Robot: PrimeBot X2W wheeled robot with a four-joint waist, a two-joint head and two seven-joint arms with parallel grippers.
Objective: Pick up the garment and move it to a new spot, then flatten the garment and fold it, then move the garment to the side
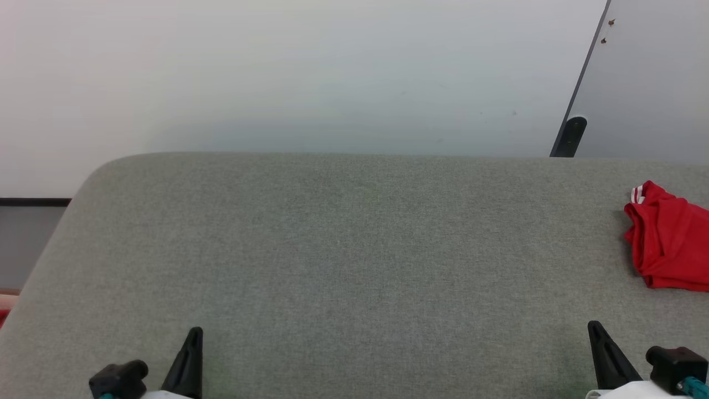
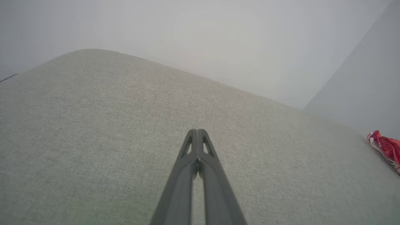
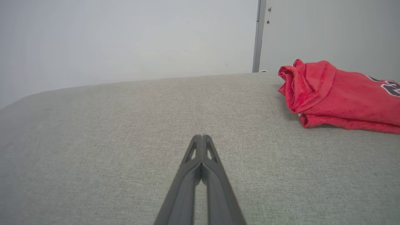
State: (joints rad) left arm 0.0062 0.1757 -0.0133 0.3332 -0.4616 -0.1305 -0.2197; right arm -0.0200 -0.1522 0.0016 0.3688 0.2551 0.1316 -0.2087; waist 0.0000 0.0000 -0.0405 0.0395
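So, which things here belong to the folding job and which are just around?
Job: garment, bunched up; left pincer; right pincer, both shut, empty.
Just around: grey fabric surface; white wall; grey panel.

A grey-green fabric surface carries 1 bunched red garment near its right end.

plain bare indoor room, sort not settled by what is seen, broad grey fabric-covered surface with a rounded far-left corner, backed by an unadorned pale wall, grey panel fixed with two screws at far right, dark skirting at left
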